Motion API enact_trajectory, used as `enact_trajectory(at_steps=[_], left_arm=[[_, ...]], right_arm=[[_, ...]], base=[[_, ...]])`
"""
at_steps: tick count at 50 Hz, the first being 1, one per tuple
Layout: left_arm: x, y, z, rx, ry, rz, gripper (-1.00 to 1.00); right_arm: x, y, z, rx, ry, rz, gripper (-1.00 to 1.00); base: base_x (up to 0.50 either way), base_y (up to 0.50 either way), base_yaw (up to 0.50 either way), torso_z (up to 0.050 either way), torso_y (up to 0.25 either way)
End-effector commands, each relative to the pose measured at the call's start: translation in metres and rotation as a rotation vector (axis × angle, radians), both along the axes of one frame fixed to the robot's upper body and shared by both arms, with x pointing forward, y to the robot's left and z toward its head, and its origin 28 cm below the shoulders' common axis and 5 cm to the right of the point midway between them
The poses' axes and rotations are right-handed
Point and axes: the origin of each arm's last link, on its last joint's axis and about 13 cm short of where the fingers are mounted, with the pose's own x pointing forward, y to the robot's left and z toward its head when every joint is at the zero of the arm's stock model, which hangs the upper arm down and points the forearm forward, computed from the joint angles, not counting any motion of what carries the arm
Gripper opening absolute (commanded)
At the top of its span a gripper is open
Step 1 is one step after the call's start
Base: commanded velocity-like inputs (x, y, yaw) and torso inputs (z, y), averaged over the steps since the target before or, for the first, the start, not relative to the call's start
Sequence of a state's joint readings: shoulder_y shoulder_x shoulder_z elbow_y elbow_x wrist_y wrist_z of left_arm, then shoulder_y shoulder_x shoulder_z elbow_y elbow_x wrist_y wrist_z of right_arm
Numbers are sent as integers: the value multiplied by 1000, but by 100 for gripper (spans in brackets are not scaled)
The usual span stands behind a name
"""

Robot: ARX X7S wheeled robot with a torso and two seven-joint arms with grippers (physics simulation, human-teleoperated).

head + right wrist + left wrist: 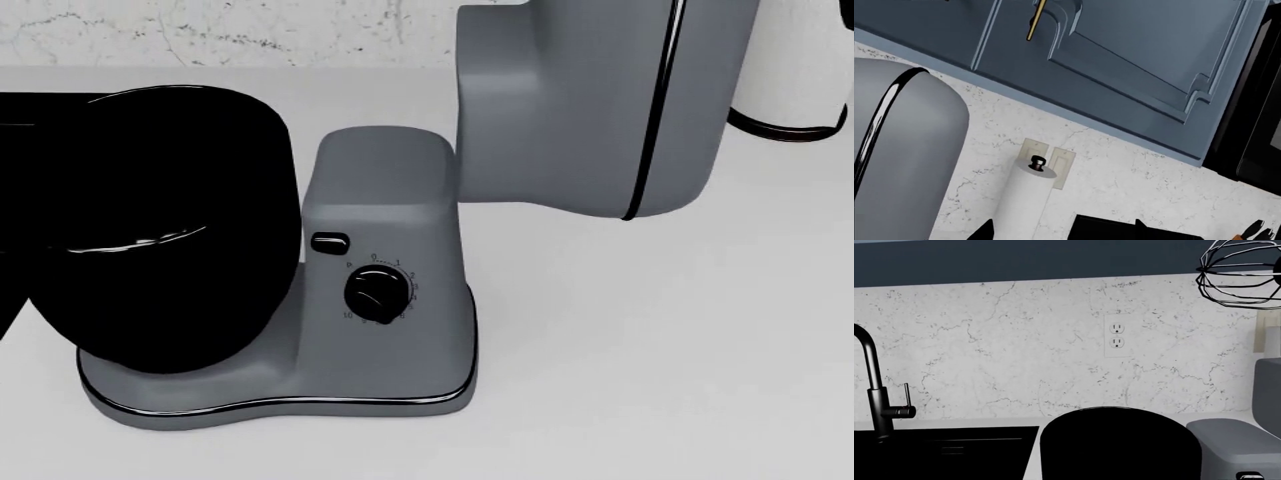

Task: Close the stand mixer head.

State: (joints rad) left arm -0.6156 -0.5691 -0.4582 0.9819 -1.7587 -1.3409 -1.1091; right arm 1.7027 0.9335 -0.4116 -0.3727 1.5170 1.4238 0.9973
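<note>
White counter (694,330), matte-grey stand mixer head (574,100) tilted up, dark seam.

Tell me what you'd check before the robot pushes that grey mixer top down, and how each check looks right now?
1. Stand mixer head tilted up, needing closing: ok.
2. Whisk raised clear above the black bowl: ok.
3. Bowl seated on the mixer base: ok.
4. Either claw touching the head: cannot tell, neither claw clearly shows.
5. Paper towel roll standing apart behind the head: ok.
</note>
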Motion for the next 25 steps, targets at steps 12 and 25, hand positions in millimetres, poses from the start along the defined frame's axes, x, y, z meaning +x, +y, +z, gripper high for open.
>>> enact_trajectory(at_steps=[12,25], left_arm=[[2,2,2,-33,-12,11,100],[2,3,1,-29,-9,17,100]], right_arm=[[52,9,13,-33,145,92,100],[65,40,12,65,197,374,100]], base=[[0,0,0,0,0],[0,0,0,0,0]])
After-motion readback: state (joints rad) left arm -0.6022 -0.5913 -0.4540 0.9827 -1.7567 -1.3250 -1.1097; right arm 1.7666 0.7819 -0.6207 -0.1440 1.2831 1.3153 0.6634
